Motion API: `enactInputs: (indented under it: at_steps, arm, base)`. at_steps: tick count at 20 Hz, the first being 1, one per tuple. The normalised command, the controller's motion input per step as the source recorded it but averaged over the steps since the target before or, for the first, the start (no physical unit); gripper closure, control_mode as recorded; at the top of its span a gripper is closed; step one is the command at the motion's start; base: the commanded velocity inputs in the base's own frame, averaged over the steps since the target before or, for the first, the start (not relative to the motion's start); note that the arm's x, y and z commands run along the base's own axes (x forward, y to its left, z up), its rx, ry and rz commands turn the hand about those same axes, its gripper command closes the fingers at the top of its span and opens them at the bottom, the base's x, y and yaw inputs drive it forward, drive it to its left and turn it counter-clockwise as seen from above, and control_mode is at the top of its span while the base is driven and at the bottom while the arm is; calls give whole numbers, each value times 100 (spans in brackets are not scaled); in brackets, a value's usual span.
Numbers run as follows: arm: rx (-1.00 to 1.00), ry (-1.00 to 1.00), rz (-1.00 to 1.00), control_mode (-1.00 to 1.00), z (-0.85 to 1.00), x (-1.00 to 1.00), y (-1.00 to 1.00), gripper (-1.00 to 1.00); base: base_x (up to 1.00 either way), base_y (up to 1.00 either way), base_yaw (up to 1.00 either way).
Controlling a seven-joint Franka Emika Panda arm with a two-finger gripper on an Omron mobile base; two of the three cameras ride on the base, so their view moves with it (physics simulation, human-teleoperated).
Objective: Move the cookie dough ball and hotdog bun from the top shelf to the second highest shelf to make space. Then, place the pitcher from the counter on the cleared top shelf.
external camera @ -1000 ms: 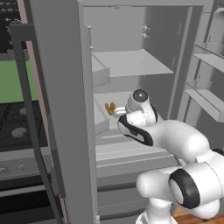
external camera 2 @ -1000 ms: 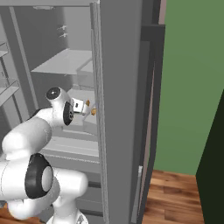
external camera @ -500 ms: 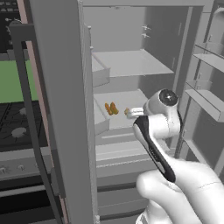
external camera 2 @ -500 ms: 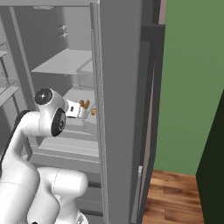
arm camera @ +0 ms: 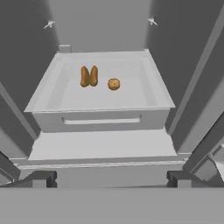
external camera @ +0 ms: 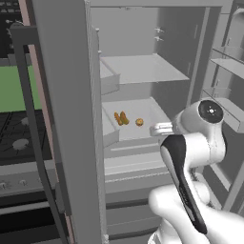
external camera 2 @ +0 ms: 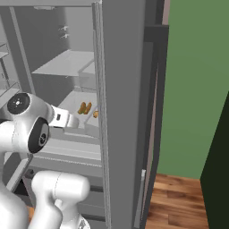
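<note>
**Gripper backed off, both foods on the lower tray, pitcher step ahead**

Gripper [arm camera: 109,179] sits outside the fridge, level with the second highest shelf [arm camera: 148,94], with its two dark finger tips spread wide apart and nothing between them. In the left base view the gripper [external camera: 161,128] pokes out from the wrist toward 9 o'clock, just short of the shelf's front edge.

From the hand camera, the hotdog bun [arm camera: 89,75] lies at about 11 o'clock, well apart from the fingers, deep on the tray. Its long axis runs along 12–6, so it points straight away from the tool, the split along its length facing up. The cookie dough ball [arm camera: 113,84] sits near the bun, at its 4 o'clock side, and almost dead ahead at 12 o'clock from the gripper. Being round, it has no axis to speak of.

In the left base view the hotdog bun [external camera: 121,117] and cookie dough ball [external camera: 139,122] rest on the same shelf, while the top shelf [external camera: 143,69] above, at 12 o'clock from them, looks bare.

Judging by that, the relocation part is probably finished, and the coming move turns on the pitcher, which means swinging away from the fridge toward the counter. Which way it lies from the gripper I cannot tell from these frames.

The open fridge door [external camera 2: 120,112] stands close at the arm's right and would crowd any wide swing.
</note>
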Motion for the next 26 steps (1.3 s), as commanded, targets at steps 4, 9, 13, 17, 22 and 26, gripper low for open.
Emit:
enactInputs:
  at_steps: [4,9,13,17,22,26]
  arm:
    - [0,0,0,-100,24,-30,-7,-100]
    - [0,0,0,-100,4,-1,0,-100]
    - [0,0,0,-100,0,0,0,-100]
    - [0,1,0,-100,0,0,0,-100]
    - [0,1,0,100,0,0,0,-100]
    - [0,0,0,100,0,0,0,-100]
  base:
    - [0,0,0]
    - [0,0,0]
    - [0,0,0]
    - [0,0,0]
    - [-36,2,5]
    - [-87,4,25]
